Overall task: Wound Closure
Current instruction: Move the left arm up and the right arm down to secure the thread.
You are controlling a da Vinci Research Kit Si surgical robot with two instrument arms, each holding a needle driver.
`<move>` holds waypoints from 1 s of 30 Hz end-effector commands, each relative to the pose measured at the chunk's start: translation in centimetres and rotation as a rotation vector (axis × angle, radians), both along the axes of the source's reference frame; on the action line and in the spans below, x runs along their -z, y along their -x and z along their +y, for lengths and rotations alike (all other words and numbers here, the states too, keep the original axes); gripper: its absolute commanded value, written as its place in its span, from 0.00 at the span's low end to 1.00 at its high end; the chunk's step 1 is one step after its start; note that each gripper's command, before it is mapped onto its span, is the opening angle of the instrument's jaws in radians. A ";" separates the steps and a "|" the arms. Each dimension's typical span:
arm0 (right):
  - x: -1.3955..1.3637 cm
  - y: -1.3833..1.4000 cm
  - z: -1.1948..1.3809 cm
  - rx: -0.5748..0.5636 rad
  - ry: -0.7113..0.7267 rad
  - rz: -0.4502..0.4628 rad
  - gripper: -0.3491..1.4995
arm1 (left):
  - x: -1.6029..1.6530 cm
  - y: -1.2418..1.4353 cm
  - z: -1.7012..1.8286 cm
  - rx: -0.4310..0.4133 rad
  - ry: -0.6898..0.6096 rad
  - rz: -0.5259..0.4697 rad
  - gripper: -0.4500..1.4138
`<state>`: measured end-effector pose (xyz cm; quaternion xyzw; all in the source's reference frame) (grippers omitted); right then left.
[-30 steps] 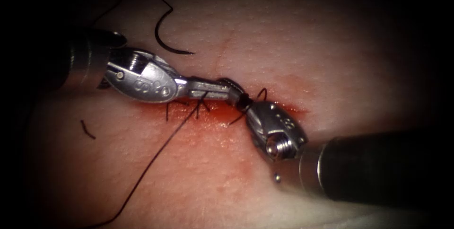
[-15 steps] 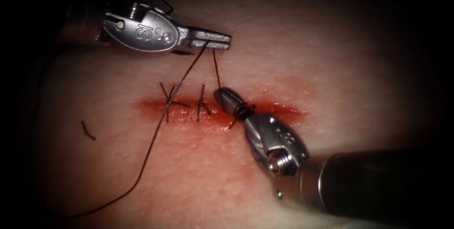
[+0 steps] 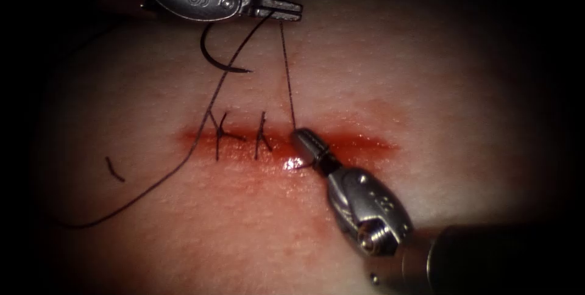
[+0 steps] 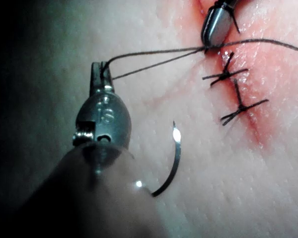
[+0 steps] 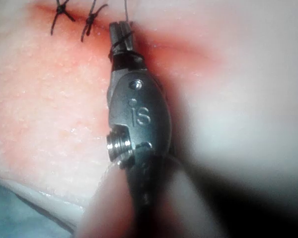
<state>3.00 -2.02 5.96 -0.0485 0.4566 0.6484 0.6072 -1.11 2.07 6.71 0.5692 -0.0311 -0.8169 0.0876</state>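
Observation:
My left tool (image 3: 287, 11) is above the cut (image 3: 365, 141), its jaws shut on the thread (image 3: 286, 69). From them one strand runs straight down to the tip of my right tool (image 3: 300, 136), which sits on the cut with its jaws shut on the thread. Loops of thread (image 3: 321, 161) are wound around the right jaws, as the right wrist view shows (image 5: 120, 47). The curved needle (image 3: 210, 57) lies free on the tissue (image 3: 426, 88) left of that strand, held by neither tool. In the left wrist view it lies beside the left tool (image 4: 100, 69).
Two tied stitches (image 3: 220, 136) (image 3: 262, 138) cross the cut left of the right tool. A long strand (image 3: 152, 185) trails down to the left. A short cut end of thread (image 3: 113, 169) lies at the left. Red fluid (image 3: 274, 173) stains the tissue around the cut.
The left tool has lifted up and away from the cut with the thread, drawing a strand out from the right tool's tip. The right tool shifted slightly down-right; the needle is uncovered again.

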 end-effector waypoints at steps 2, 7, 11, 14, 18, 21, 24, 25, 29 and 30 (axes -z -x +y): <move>-0.01 -0.08 -0.10 0.024 -0.016 0.006 0.00 | -0.07 0.05 0.19 0.003 0.002 -0.001 0.05; 0.00 -0.09 -0.12 0.042 -0.026 0.014 0.00 | -0.13 0.09 0.30 0.014 -0.002 0.004 0.03; -0.01 -0.11 -0.10 0.033 -0.048 0.045 0.00 | -0.20 0.10 0.32 0.014 0.000 0.009 0.00; -0.03 -0.14 -0.09 -0.041 -0.199 0.265 0.00 | -0.20 0.10 0.31 0.011 -0.001 0.016 0.00; -0.09 -0.20 -0.09 -0.106 -0.343 0.474 0.00 | -0.18 0.11 0.29 -0.003 0.013 0.013 0.00; -0.11 -0.22 -0.10 -0.142 -0.372 0.508 0.00 | -0.17 0.11 0.28 -0.008 0.018 0.015 0.00; -0.10 -0.21 -0.14 -0.149 -0.363 0.498 0.00 | -0.18 0.10 0.33 -0.007 0.014 0.013 0.00; -0.07 -0.20 -0.17 -0.124 -0.294 0.421 0.00 | -0.18 0.09 0.37 -0.005 0.010 0.013 0.00; 0.07 -0.22 -0.27 -0.070 -0.156 0.232 0.00 | -0.26 0.09 0.52 0.010 0.005 0.010 0.00; 0.10 -0.23 -0.30 -0.062 -0.131 0.196 0.00 | -0.29 0.10 0.54 0.013 0.005 0.012 0.00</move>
